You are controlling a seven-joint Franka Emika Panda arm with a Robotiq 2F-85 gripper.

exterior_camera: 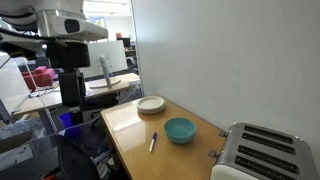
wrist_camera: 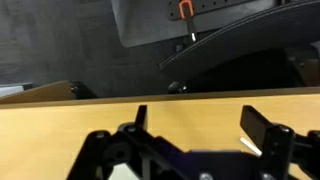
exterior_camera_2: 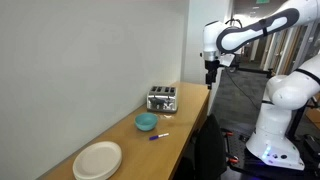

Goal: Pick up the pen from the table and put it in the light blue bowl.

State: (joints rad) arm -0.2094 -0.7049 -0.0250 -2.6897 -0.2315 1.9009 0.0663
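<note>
Approach step, nothing grasped yet. My gripper point(wrist_camera: 197, 128) hangs empty, jaws spread wide. Pen point(exterior_camera: 153, 141) lies well below me on table point(exterior_camera: 125, 125), near light blue bowl point(exterior_camera: 180, 130). Next: descend, straddle pen.

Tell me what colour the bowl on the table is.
Plain teal blue. The bowl shows best in an exterior view, close to the camera.

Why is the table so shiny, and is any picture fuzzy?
In an exterior view, the light brown glossy wooden table shows pale glare near its far end. In the wrist view, the black fingers close to the camera look soft and blurry, and the background behind is dim.
</note>
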